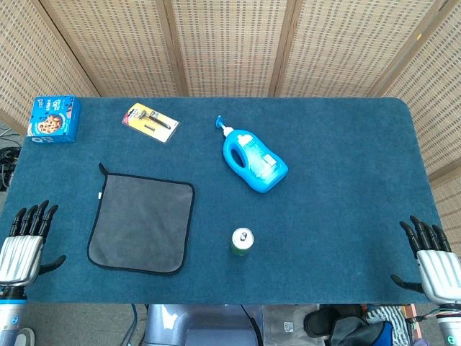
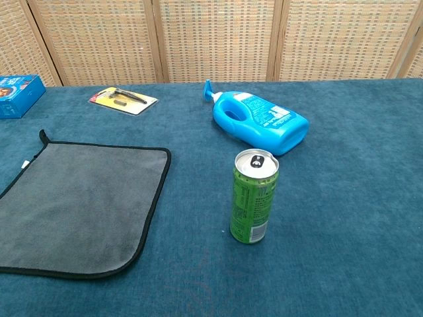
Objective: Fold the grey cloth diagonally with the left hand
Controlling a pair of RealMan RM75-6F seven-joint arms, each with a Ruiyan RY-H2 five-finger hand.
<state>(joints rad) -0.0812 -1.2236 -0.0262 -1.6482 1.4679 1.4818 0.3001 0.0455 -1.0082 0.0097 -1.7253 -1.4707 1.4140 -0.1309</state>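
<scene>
A grey cloth (image 1: 142, 221) (image 2: 74, 205) with black trim lies flat and unfolded on the blue table, left of centre. My left hand (image 1: 25, 238) hovers above the table's near left edge, fingers apart and empty, a short way left of the cloth. At the near right corner my right hand (image 1: 431, 254) is also empty with its fingers spread. Neither hand shows in the chest view.
A green can (image 1: 242, 241) (image 2: 254, 196) stands right of the cloth. A blue detergent bottle (image 1: 253, 159) (image 2: 262, 123) lies on its side at centre. A razor pack (image 1: 150, 122) (image 2: 123, 99) and a blue box (image 1: 54, 119) (image 2: 18, 94) sit at the far left.
</scene>
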